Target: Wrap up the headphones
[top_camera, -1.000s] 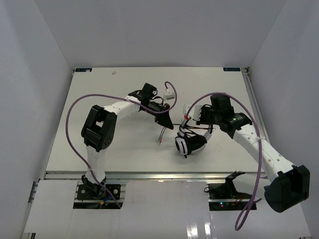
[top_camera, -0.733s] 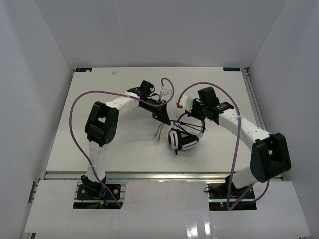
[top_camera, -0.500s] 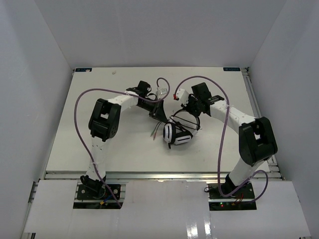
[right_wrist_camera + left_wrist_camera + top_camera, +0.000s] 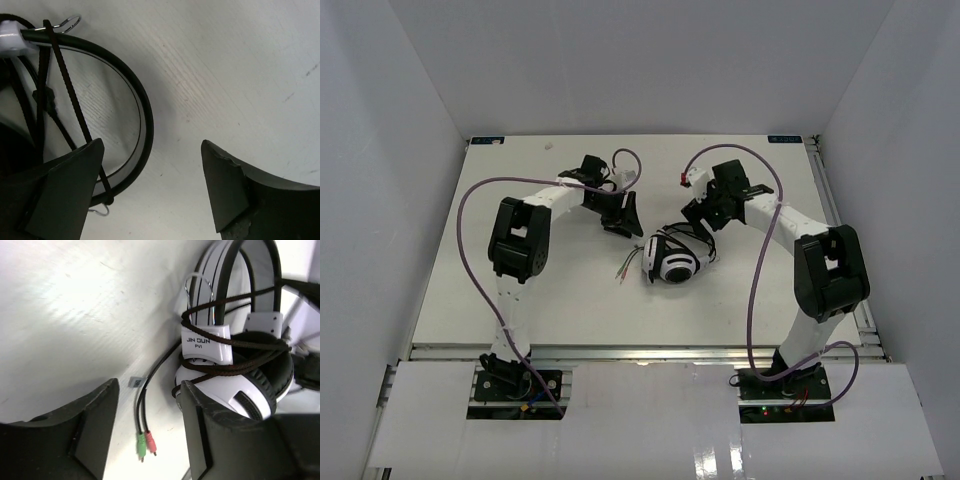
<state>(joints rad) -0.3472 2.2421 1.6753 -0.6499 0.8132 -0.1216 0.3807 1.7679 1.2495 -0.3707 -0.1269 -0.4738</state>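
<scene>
the headphones [image 4: 671,262] lie on the table [image 4: 540,300] between the empty, wide-jawed left gripper [image 4: 624,215] and right gripper [image 4: 698,214], cord [image 4: 235,342] mostly wound, so leave the plug tail [image 4: 145,442] loose and draw both arms away.

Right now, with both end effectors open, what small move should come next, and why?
Probably draw the left end effector back from the thin black cable tail with green and red plugs. It lies loose beside the white over-ear headphones, which already carry several wraps.
</scene>
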